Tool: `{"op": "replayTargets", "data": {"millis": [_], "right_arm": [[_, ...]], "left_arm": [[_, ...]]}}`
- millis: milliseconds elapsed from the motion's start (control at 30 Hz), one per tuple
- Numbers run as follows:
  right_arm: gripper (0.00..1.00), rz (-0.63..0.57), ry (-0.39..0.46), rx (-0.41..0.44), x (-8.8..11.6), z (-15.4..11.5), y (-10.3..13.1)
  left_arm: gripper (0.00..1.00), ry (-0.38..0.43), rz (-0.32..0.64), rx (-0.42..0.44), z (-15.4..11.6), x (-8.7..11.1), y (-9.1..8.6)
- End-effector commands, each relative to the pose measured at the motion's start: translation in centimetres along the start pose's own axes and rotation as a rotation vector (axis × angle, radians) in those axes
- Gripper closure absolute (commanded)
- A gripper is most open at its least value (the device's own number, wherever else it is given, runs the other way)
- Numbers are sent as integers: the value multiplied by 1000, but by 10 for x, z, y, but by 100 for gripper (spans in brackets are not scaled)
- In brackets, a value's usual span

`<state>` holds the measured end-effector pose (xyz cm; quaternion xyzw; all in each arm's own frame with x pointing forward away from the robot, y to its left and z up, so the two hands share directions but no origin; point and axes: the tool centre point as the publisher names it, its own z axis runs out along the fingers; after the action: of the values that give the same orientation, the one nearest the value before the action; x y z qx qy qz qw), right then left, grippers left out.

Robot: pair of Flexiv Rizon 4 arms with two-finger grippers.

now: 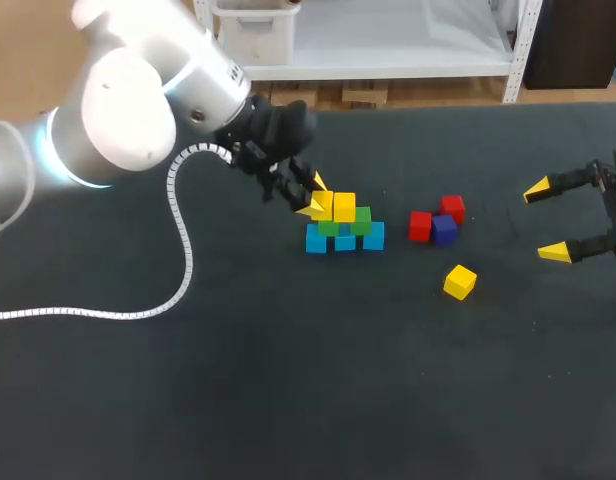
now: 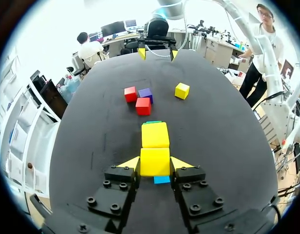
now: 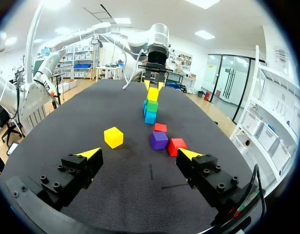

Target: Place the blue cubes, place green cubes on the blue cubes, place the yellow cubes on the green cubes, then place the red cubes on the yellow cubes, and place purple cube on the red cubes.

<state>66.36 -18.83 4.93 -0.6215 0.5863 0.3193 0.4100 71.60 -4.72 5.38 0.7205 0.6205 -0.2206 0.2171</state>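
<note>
Robotics lab, a manipulation test setup. A bulky white-and-grey robot arm, the left arm [image 1: 128, 110], trails a white spiral cable [image 1: 183, 250] across the table [image 1: 288, 400], a wide top covered in dark felt-like cloth. Both arms carry two-finger tools with yellow tips: the right tool [image 1: 545, 221] is spread wide, the left tool [image 1: 313, 197] clamped on a yellow cube [image 1: 322, 206]. Props are plain coloured blocks: a small stack [image 1: 345, 237] and loose cubes [image 1: 420, 226] beside it.
</note>
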Motion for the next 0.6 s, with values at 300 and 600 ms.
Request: {"op": "replayTargets", "data": {"millis": [300, 600], "right_arm": [[0, 0, 0, 1, 0, 0, 0], [0, 0, 0, 1, 0, 0, 0]], "left_arm": [[65, 2, -1, 7, 2, 0, 2], [13, 1, -6, 7, 2, 0, 1]]}}
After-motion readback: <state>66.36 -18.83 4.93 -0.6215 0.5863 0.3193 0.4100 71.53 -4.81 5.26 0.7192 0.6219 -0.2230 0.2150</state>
